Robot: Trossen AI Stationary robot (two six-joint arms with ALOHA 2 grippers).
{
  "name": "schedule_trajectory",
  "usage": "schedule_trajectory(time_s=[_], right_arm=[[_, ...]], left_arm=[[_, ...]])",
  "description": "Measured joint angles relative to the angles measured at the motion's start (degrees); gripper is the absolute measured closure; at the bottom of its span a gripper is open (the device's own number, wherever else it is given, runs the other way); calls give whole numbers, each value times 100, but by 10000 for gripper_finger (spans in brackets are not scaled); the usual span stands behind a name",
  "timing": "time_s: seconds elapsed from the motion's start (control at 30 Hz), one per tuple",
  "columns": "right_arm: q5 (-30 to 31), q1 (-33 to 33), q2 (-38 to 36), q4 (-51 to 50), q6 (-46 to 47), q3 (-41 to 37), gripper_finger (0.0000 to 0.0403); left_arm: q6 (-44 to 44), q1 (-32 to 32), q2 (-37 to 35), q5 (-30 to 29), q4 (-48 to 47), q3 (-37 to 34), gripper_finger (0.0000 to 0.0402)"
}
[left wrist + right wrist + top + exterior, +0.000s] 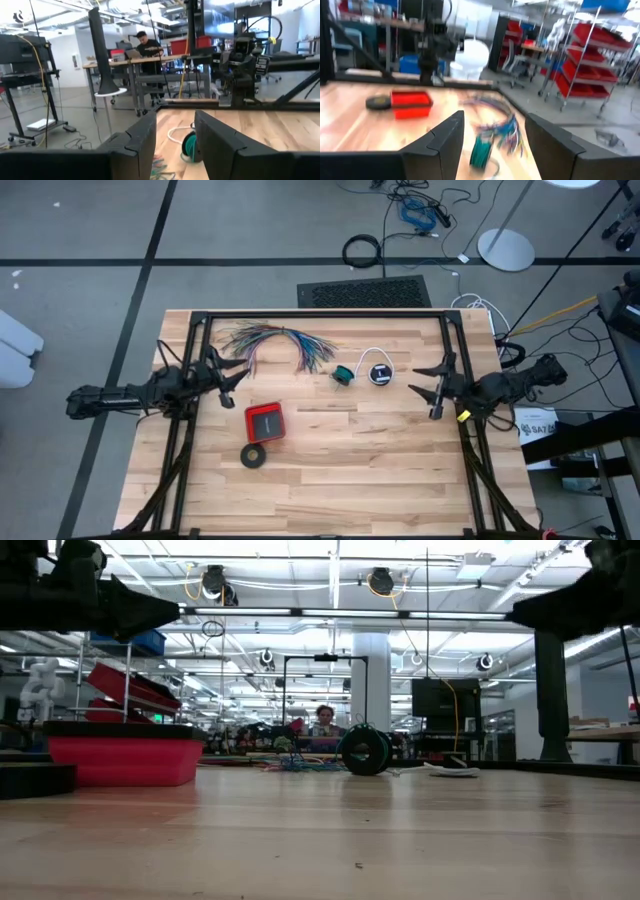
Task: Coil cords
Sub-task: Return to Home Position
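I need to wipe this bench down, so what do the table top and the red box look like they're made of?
The table top looks like wood: pale glued strips, visible grain, smooth low-sheen finish. The red box is probably moulded plastic, with uniform matte red walls; metal cannot be ruled out.

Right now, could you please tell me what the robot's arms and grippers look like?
The left arm and right arm are near-black, slim and jointed. The left gripper and right gripper each end in two flat, angular dark fingers. A small yellow tag sits by the right wrist.
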Motion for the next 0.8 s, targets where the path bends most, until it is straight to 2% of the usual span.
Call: schedule_trajectory(time_s=[0.23,0.33,0.5,0.67,0.8], right_arm=[[-377,-2,1,-1227,880,0,207],[-600,-3,7,-1272,903,0,207],[-888,-16,7,-1334,802,-16,207],[-864,-22,7,-1251,630,-76,207],[-850,-22,9,-1194,776,-75,207]], left_arm=[[-67,2,0,-11,-298,0,259],[-122,7,0,-35,-549,0,259],[-408,7,2,-421,-788,0,259],[-363,7,2,-945,-781,0,259],[-391,7,2,-1025,-775,0,259]])
